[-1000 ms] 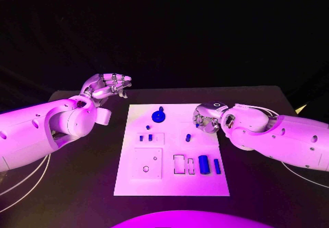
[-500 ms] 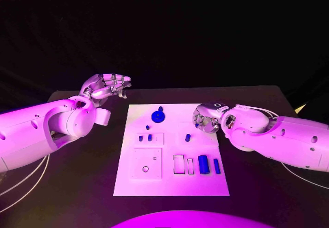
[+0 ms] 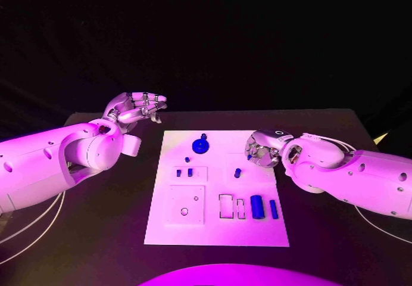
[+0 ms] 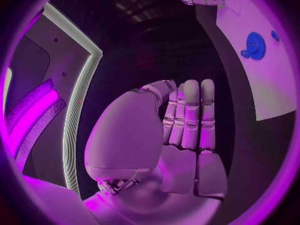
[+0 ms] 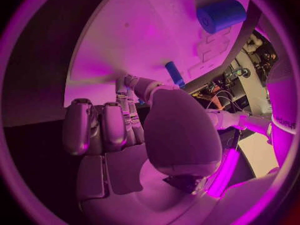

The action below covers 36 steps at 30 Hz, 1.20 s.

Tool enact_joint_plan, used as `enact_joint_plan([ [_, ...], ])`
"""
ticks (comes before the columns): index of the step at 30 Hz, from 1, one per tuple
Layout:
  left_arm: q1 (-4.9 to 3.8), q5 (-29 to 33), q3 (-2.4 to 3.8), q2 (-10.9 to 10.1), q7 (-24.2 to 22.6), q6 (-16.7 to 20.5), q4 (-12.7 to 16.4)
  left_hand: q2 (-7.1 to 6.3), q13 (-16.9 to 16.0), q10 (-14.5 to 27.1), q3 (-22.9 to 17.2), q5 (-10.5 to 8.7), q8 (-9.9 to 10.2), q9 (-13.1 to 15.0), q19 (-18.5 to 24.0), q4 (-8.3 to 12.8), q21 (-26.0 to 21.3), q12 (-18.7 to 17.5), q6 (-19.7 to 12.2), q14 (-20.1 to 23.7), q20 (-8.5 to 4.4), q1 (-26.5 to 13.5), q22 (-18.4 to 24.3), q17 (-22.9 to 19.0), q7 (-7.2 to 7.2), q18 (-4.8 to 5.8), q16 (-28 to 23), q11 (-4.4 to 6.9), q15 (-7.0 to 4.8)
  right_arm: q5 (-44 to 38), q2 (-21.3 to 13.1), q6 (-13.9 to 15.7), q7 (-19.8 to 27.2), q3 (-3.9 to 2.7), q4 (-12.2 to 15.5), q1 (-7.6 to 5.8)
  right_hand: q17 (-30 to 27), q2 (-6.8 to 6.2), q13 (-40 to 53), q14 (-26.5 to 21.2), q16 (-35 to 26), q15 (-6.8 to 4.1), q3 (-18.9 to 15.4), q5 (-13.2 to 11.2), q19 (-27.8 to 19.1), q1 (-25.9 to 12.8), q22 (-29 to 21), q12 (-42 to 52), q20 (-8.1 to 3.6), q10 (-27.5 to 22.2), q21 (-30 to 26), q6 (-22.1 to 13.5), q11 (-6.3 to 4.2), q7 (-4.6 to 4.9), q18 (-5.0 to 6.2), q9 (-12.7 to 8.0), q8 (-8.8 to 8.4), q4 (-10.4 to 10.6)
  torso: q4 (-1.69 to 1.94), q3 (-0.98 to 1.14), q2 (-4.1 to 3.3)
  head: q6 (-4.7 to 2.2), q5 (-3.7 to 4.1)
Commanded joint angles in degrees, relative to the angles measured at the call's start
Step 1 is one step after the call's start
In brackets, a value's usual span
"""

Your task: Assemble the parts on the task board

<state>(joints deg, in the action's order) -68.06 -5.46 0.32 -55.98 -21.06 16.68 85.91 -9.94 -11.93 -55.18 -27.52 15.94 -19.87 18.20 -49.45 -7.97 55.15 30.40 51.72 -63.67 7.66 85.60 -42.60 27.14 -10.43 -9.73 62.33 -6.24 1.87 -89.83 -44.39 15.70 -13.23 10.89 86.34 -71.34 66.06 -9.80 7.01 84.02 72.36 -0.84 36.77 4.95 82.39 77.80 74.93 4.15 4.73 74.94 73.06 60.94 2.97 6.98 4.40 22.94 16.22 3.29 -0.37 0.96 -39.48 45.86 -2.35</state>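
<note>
The white task board lies mid-table, also in the left wrist view. On it are a round blue part, two small pegs, a short blue piece, a thick blue cylinder and a slim blue bar. My right hand hovers over the board's right edge with fingers curled, pinching a slim blue part at the thumb tip. My left hand is raised beyond the board's far left corner, holding nothing, its fingers side by side.
Shallow rectangular recesses sit left of the cylinder, and a square plate with holes is at the board's near left. Black table surrounds the board on all sides. Cables hang by my left arm.
</note>
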Motion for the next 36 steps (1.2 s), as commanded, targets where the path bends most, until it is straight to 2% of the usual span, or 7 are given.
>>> enact_joint_plan([
  [1, -0.04, -0.2, 0.04, 0.0, 0.0, -0.3, -0.3, -0.1, 0.1, 0.4, 0.0, -0.07, -0.3, 0.1, 0.1, 0.3, -0.3, 0.1, -0.4, 0.4, 0.09, -0.6, 0.1, -0.1, 0.14, -0.75, -0.3, 0.0, 0.16, 2.1, -0.4, 0.9, 0.0, -0.09, 0.5, -0.14, 0.1, 0.01, 0.1, 1.7, 0.3, -0.57, -0.1, 0.4, 0.3, -0.8, 8.8, 0.1, -0.01, 0.3, 0.2, 0.2, -0.05, -0.26, -0.99, 0.6, 0.29, 0.1, -0.01, 0.0, -0.01, -0.05, -0.22],
  [11, -0.05, -0.2, 0.04, 0.0, 0.0, -0.2, -1.0, -0.12, 0.1, 0.7, -0.1, -0.06, -0.3, 0.1, 0.1, 0.4, -0.4, 0.1, -0.6, 0.5, 0.13, -0.6, 0.1, -0.1, 0.07, -0.75, -0.3, -0.09, 0.24, 2.7, -1.9, 2.0, 0.1, -0.29, 2.8, -0.6, 0.3, -0.07, 0.1, 1.7, 0.5, -0.57, -0.2, 0.5, 0.5, -1.2, 9.0, 0.0, -0.02, 0.4, 0.5, 0.1, -0.05, -0.29, -1.06, 0.7, 0.34, 0.2, -0.02, -0.05, -0.01, -0.04, -0.07],
  [18, -0.05, -0.2, 0.04, 0.1, 0.0, -0.2, -1.2, -0.12, 0.2, 0.8, -0.1, -0.06, -0.3, 0.1, 0.1, 0.5, -0.4, 0.1, -0.7, 0.5, 0.14, -0.6, 0.1, -0.1, 0.06, -0.75, -0.3, -0.1, 0.25, 2.6, -2.9, 3.0, -0.3, -0.53, 5.4, -0.9, 0.5, -0.09, 0.1, 1.8, 0.6, -0.58, -0.2, 0.5, 0.6, -1.3, 9.1, 0.0, -0.02, 0.4, 0.7, 0.1, -0.06, -0.31, -1.11, 0.8, 0.36, 0.2, -0.01, -0.06, 0.03, -0.18, 0.02],
  [22, -0.05, -0.2, 0.04, 0.2, 0.0, -0.2, -1.2, -0.12, 0.2, 0.9, -0.1, -0.06, -0.3, 0.1, 0.1, 0.5, -0.4, 0.1, -0.7, 0.5, 0.15, -0.6, 0.1, -0.1, 0.05, -0.75, -0.3, -0.13, 0.27, 1.9, -3.0, 3.8, -1.2, -0.61, 7.6, -1.06, 0.6, -0.44, 0.1, 1.8, 0.8, -0.6, -0.4, 0.7, 0.7, -1.8, 9.2, -0.1, -0.04, 0.5, 1.0, 0.0, -0.09, -0.36, -1.15, 0.9, 0.45, 0.2, 0.0, -0.13, 0.1, -0.33, -0.03],
  [27, -0.04, -0.2, 0.03, 0.4, -0.2, -0.4, -1.3, -0.18, 0.2, 1.1, 0.0, -0.09, -0.4, 0.1, 0.1, 0.5, -0.4, 0.0, -0.8, 0.6, 0.21, -0.8, 0.1, -0.1, -0.01, -0.74, -0.3, -0.21, 0.34, 0.3, -2.6, 4.7, -2.1, -0.64, 10.9, -1.12, 0.6, -0.69, 0.2, 1.9, 0.9, -0.61, -0.5, 1.0, 0.7, -2.3, 9.2, -0.2, -0.05, 0.5, 0.9, 0.0, -0.1, -0.4, -1.15, 1.1, 0.47, 0.4, 0.12, -0.04, 0.09, -0.48, -0.48],
  [29, -0.04, -0.2, 0.03, 0.5, -0.2, -0.4, -1.4, -0.18, 0.2, 1.1, 0.0, -0.09, -0.4, 0.1, 0.1, 0.5, -0.4, 0.0, -0.8, 0.6, 0.21, -0.8, 0.1, -0.1, -0.01, -0.74, -0.3, -0.21, 0.34, -0.6, -1.9, 5.0, -2.3, -0.65, 12.3, -1.11, 0.6, -0.74, 0.2, 1.9, 1.0, -0.61, -0.6, 1.1, 0.7, -2.6, 9.2, -0.2, -0.05, 0.5, 0.9, -0.1, -0.09, -0.4, -1.15, 1.1, 0.46, 0.5, 0.07, -0.05, 0.06, -0.59, -1.0],
  [36, -0.03, -0.2, 0.01, 0.9, -0.3, -0.4, -1.5, -0.18, 0.2, 1.1, 0.0, -0.09, -0.4, 0.1, 0.1, 0.5, -0.4, 0.0, -0.8, 0.6, 0.21, -0.8, 0.1, -0.1, -0.01, -0.74, -0.3, -0.21, 0.34, -2.2, 0.7, 5.0, -2.5, -0.66, 14.4, -0.95, 0.6, -0.81, 0.2, 1.9, 1.0, -0.61, -0.6, 1.2, 0.8, -2.8, 9.3, -0.2, -0.05, 0.5, 1.0, -0.1, -0.09, -0.41, -1.16, 1.1, 0.44, 0.6, -0.02, -0.13, 0.01, -0.46, -2.14],
])
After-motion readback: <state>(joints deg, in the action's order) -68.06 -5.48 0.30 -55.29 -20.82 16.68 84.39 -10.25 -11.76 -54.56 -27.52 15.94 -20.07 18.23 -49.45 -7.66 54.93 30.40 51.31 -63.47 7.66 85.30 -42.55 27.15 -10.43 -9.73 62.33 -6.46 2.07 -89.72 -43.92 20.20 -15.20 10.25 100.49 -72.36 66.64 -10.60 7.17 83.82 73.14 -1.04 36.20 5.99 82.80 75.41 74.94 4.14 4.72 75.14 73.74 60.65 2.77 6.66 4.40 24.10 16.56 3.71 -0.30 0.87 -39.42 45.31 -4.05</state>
